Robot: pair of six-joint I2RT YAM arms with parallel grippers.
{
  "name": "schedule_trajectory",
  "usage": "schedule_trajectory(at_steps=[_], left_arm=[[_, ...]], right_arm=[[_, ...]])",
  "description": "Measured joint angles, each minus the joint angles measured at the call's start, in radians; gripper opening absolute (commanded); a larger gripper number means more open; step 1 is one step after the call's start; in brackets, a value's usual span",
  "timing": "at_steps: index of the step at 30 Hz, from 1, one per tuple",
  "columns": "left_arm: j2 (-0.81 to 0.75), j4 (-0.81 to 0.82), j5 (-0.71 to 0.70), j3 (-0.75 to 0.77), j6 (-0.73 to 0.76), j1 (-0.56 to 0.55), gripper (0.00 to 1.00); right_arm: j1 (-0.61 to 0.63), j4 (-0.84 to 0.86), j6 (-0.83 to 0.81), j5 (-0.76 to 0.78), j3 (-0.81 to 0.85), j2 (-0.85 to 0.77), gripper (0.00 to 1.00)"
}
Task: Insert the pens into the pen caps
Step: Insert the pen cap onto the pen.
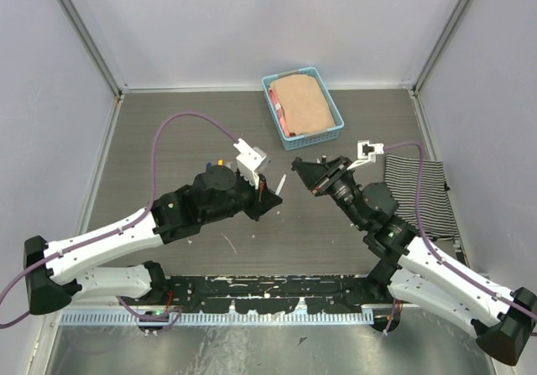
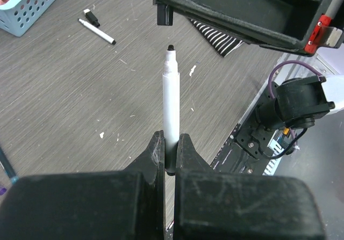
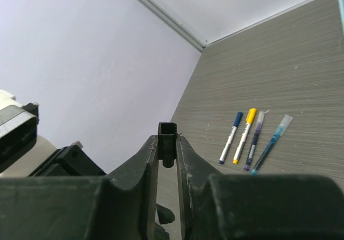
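My left gripper (image 2: pixel 171 139) is shut on the lower end of a white pen (image 2: pixel 171 97), whose bare black tip points up and away. My right gripper (image 3: pixel 167 142) is shut on a black pen cap (image 3: pixel 167 137) with its open end facing outward. In the top view the left gripper (image 1: pixel 273 195) and right gripper (image 1: pixel 300 174) face each other at mid-table, and the pen (image 1: pixel 284 182) slants between them. In the left wrist view the cap (image 2: pixel 164 17) hangs a short gap beyond the pen tip. Several capped pens (image 3: pixel 243 135) lie side by side on the table.
A white pen (image 2: pixel 98 32) and a loose black cap (image 2: pixel 91 17) lie on the table near the blue basket (image 1: pixel 334 106), which holds a tan cloth. A striped cloth (image 1: pixel 419 192) lies at the right. Grey walls enclose the table.
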Motion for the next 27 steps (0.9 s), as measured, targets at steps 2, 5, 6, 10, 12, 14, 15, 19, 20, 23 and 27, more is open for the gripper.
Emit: schedule_trajectory(at_steps=[2,5,6,10,12,14,15,19,20,23,27], left_arm=[[-0.002,0.003,0.002,-0.001,0.0,0.0,0.0],[-0.003,0.005,0.003,-0.003,0.0,0.0,0.0],[-0.003,0.006,0.003,-0.003,0.0,0.0,0.0],[-0.003,0.006,0.003,-0.003,0.0,0.0,0.0],[-0.003,0.006,0.003,-0.003,-0.001,0.0,0.0],[-0.003,0.005,0.004,-0.003,-0.002,0.0,0.0],[-0.003,0.005,0.004,-0.003,-0.002,0.0,0.0],[-0.003,0.005,0.003,-0.003,-0.003,0.0,0.0],[-0.003,0.005,0.003,-0.003,-0.003,0.0,0.0],[-0.003,0.005,0.003,-0.003,-0.003,0.0,0.0],[-0.003,0.005,0.003,-0.003,-0.003,0.0,0.0]], right_arm=[[0.01,0.021,0.0,-0.008,0.0,0.008,0.0],[0.021,0.042,0.0,-0.011,0.0,0.008,0.0],[0.023,0.047,-0.001,-0.013,0.0,0.008,0.0],[0.025,0.055,-0.001,-0.023,0.0,0.01,0.0],[0.025,0.063,-0.001,-0.028,0.0,0.014,0.0],[0.027,0.065,-0.001,-0.033,0.0,0.017,0.0],[0.028,0.066,-0.002,-0.035,0.0,0.019,0.0],[0.032,0.066,-0.004,-0.042,0.0,0.021,0.0],[0.033,0.066,-0.004,-0.043,0.0,0.021,0.0],[0.035,0.066,-0.005,-0.045,0.0,0.021,0.0],[0.037,0.066,-0.005,-0.048,0.0,0.021,0.0]])
